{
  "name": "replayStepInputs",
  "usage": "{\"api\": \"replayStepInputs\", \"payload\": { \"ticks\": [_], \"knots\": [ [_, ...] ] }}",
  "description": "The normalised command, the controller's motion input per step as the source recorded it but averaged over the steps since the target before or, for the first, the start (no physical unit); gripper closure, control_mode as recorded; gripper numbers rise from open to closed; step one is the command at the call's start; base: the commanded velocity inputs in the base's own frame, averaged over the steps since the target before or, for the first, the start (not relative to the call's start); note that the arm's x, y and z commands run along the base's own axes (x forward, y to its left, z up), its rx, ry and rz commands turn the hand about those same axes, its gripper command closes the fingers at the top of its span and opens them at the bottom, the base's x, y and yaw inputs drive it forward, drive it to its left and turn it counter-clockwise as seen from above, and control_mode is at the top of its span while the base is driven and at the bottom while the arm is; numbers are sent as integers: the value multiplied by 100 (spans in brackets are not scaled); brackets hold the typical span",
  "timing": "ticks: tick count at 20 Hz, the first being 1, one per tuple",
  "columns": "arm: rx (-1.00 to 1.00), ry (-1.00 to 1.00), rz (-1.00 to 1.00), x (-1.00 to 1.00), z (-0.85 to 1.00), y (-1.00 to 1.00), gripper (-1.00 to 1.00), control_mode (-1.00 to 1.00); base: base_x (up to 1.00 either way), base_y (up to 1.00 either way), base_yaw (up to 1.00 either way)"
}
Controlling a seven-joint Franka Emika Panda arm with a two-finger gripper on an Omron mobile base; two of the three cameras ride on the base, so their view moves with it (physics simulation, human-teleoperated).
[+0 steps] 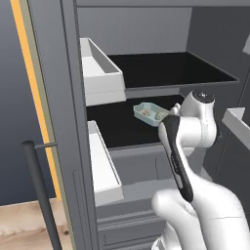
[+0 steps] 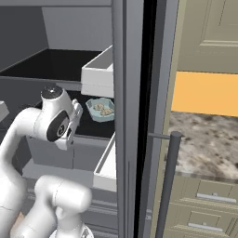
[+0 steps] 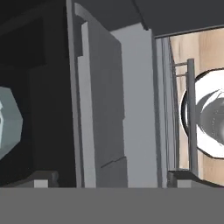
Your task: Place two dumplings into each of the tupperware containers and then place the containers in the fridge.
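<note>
Now the tupperware container [image 1: 150,113] (on a fridge shelf) sits beside the open end effector [image 3: 109,177].

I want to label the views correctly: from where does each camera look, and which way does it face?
Left base view: behind the arm on its left, facing into the open fridge; the white arm rises lower right.
Right base view: behind on the right, facing the same shelves; arm lower left.
Hand view: on the hand, along the fingers, which stand open.
Both base views share the container with dumplings.

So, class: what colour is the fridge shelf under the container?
Black shelf beneath the pale blue translucent container; clearest in the left base view.
</note>
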Motion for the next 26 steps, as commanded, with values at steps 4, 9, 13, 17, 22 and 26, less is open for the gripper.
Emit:
{"api": "replayStepInputs", "payload": {
  "ticks": [4, 9, 13, 17, 22, 26],
  "knots": [
    [-3, 0, 7, -88, 97, -4, -100, -100, 0, 0, 0],
    [-3, 1, 3, -97, 64, -8, -100, -100, 0, 0, 0],
    [0, 1, 7, -70, 44, -18, -100, -100, 0, 0, 0],
    [-5, 10, 26, -43, 25, 3, -100, -100, 0, 0, 0],
    [-17, 9, 31, -49, 11, 1, -100, -100, 0, 0, 0],
    [-15, 0, 30, -16, 1, 1, -100, -100, 0, 0, 0]
  ]
}}
